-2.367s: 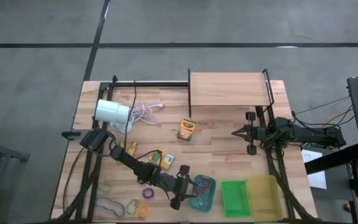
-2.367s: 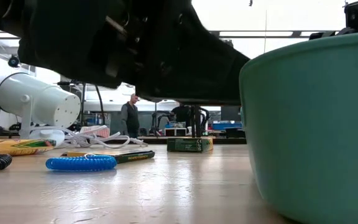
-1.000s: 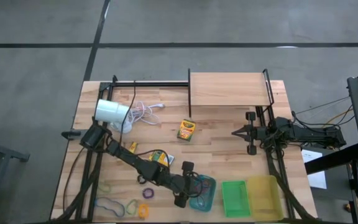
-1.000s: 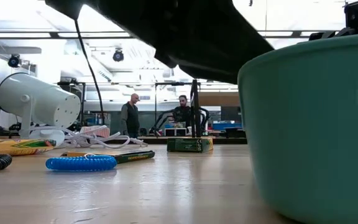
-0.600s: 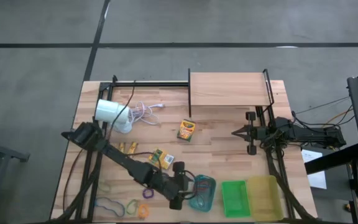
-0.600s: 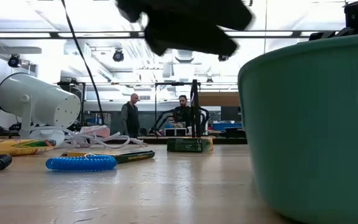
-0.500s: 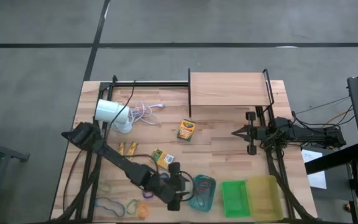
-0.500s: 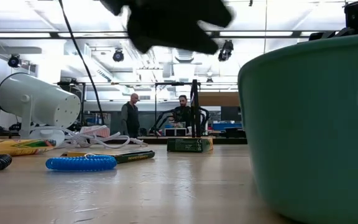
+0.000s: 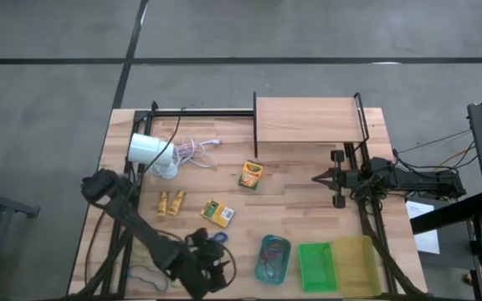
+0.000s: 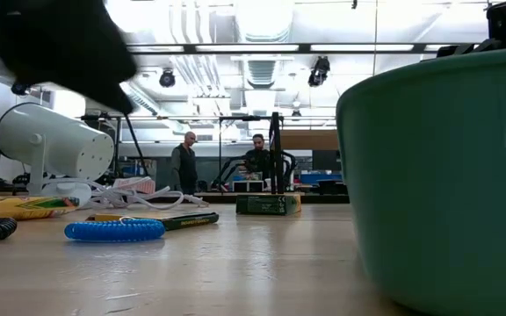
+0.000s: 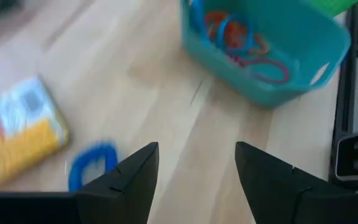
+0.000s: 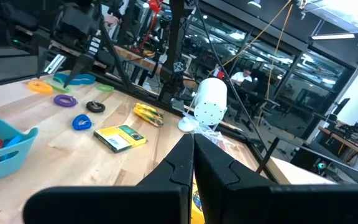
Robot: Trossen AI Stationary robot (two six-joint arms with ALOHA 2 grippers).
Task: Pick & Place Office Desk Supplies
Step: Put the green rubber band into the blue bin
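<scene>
The left gripper [image 9: 210,272] has swung back from the teal tray [image 9: 284,267], fingers wide and empty, toward the loose loops [image 9: 217,237], one of them apparently next. The right gripper [image 9: 336,178] waits shut.

In the high view the left arm [image 9: 153,242] covers the loops lying near the teal tray [image 9: 284,266], so their colours cannot be sorted there. The low view cuts off that tray at its edge and shows the arm only as a dark blur. The left wrist view is smeared: the blue loop [image 11: 92,165] and crayon box [image 11: 18,140] lack detail, the box partly cropped.
</scene>
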